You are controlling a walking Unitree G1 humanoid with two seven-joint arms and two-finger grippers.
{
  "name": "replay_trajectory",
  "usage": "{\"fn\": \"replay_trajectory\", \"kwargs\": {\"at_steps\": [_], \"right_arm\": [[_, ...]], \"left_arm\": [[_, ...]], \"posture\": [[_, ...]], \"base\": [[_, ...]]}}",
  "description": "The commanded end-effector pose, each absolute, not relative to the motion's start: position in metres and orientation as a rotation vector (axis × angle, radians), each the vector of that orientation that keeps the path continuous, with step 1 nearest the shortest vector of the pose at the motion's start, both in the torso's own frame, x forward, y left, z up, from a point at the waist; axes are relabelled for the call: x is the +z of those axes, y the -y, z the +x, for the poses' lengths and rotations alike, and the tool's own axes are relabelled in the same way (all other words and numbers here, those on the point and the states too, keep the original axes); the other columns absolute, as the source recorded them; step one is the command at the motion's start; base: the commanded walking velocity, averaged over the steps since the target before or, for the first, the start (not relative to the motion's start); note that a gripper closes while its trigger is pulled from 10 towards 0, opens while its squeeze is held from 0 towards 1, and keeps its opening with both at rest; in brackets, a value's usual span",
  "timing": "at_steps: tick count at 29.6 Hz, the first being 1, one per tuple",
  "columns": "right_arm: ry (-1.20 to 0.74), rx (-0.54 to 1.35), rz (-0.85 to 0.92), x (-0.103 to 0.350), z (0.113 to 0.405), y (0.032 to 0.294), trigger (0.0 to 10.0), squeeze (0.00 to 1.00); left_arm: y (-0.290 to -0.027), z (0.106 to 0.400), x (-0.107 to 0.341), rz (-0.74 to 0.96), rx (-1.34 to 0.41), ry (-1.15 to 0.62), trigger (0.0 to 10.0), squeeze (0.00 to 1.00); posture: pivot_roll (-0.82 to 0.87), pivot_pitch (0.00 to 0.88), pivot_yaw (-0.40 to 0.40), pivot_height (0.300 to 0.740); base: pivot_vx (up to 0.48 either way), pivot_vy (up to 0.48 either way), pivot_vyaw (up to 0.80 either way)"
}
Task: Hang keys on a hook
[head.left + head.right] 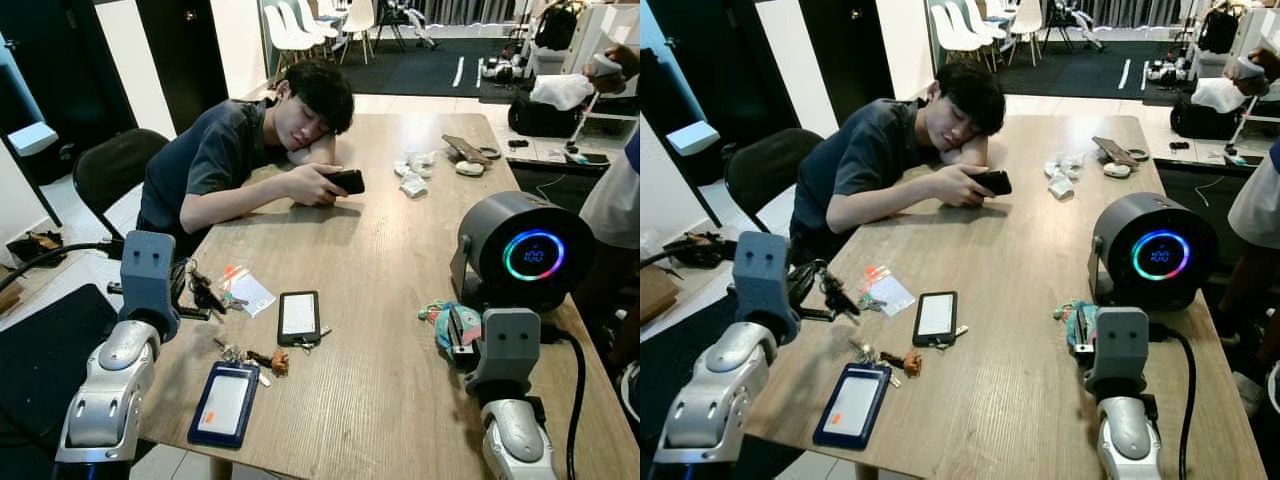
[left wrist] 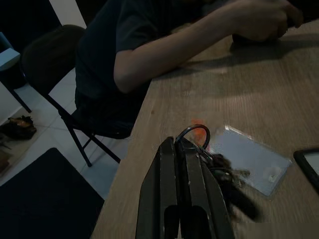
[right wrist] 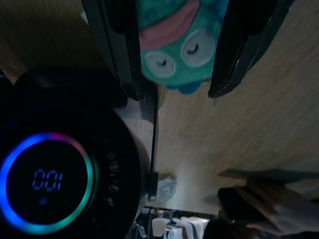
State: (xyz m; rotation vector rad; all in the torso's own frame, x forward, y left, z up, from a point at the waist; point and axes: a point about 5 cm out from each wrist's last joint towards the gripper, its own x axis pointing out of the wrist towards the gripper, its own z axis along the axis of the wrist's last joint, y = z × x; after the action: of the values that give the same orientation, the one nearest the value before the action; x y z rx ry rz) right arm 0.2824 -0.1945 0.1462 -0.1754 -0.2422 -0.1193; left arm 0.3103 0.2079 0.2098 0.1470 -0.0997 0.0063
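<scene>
Keys [image 2: 227,172] sit clamped between the closed fingers of my left gripper [image 2: 182,149], their metal ring [image 2: 192,134] looping out just past the fingertips and the dark bunch hanging to one side. From the head view, this gripper [image 1: 205,290] is above the near left part of the wooden table [image 1: 380,260], close to its edge. Just beyond the keys on the tabletop lies a clear plastic sleeve [image 1: 250,292] with a small orange tag [image 1: 230,272] beside it. Nearer to me are a black card holder lying flat, a second small bunch of keys with a brown fob [image 1: 262,357], and a blue card holder [image 1: 224,403] at the near edge. My right gripper [image 3: 174,74] is on the right side of the table with its fingers spread apart; a teal cartoon charm [image 3: 177,47] lies between them, and I cannot tell whether either finger touches it. Just behind that charm stands a round dark device [image 1: 525,250] with a glowing coloured ring on its face. A person [image 1: 250,150] sits at the left side of the table, head resting on one arm, a hand [image 1: 318,185] holding a black phone [image 1: 347,181]. White crumpled items [image 1: 415,172] lie at the far end of the table.
</scene>
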Motion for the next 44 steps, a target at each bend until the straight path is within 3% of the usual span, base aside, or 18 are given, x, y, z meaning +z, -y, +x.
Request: {"fn": "replay_trajectory", "kwargs": {"at_steps": [1, 34, 44], "right_arm": [[0.213, -0.112, -0.174, 0.1381, 0.2816, 0.1940, 10.0, 0.00], [0.203, -0.113, -0.173, 0.1346, 0.2808, 0.1931, 10.0, 0.00], [0.201, -0.111, -0.175, 0.1343, 0.2806, 0.1925, 10.0, 0.00]], "left_arm": [[-0.2125, 0.3070, 0.2097, 0.173, 0.019, 0.108, 10.0, 0.00], [-0.2132, 0.3061, 0.2068, 0.195, 0.020, 0.105, 10.0, 0.00], [-0.2133, 0.3054, 0.2056, 0.204, 0.021, 0.108, 10.0, 0.00]], "posture": [[0.00, 0.122, 0.083, 0.740], [0.01, 0.129, 0.086, 0.740], [0.01, 0.132, 0.085, 0.740]], "base": [[-0.480, 0.000, 0.00], [-0.477, 0.000, 0.00], [-0.144, 0.000, 0.00]]}}
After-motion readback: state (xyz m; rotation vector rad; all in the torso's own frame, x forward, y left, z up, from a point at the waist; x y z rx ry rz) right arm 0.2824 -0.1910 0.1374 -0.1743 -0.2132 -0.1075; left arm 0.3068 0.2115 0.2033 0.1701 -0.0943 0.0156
